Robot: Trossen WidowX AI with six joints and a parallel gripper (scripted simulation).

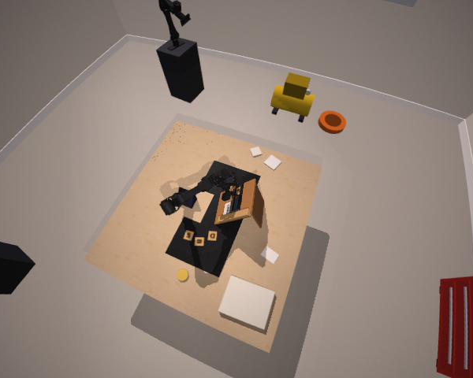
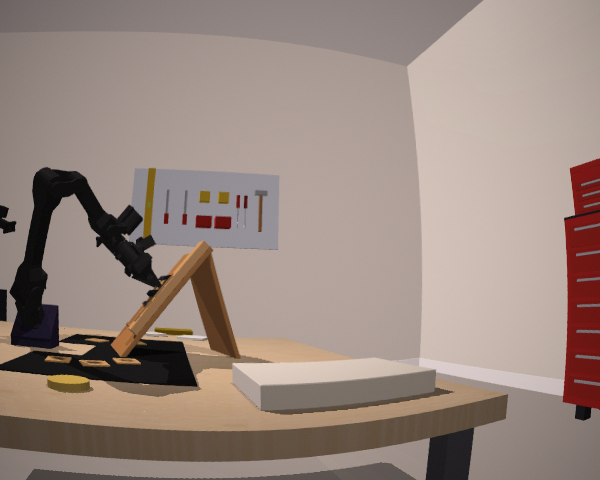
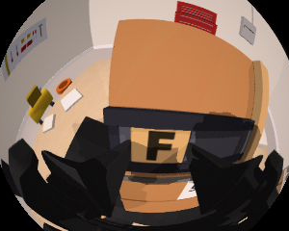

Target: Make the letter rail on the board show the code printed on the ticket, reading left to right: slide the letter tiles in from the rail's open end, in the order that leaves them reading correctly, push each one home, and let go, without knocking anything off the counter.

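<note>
My gripper (image 1: 232, 194) (image 2: 159, 285) (image 3: 159, 145) is shut on the F tile (image 3: 139, 144). The letter reads upright in the wrist view, and the tile sits within the dark rail (image 1: 236, 204) (image 3: 178, 117), near its left end. The rail channel to its right shows no tile. The rail is on the tilted wooden board (image 1: 250, 195) (image 2: 160, 299) (image 3: 173, 67). The white ticket (image 1: 227, 208) (image 3: 185, 191) is below the rail, mostly hidden in the wrist view; its code is unreadable. Three tiles (image 1: 188, 235) (image 1: 199, 241) (image 1: 212, 235) lie on the black mat (image 1: 208, 260) (image 2: 166, 372).
At least one more tile (image 2: 97, 339) lies on the mat's far part. A yellow disc (image 1: 182, 275) (image 2: 68, 382) and a large white block (image 1: 247, 302) (image 2: 336, 379) are near the counter's front edge. Thin white pieces (image 1: 273, 162) (image 1: 270, 254) lie beyond and beside the board.
</note>
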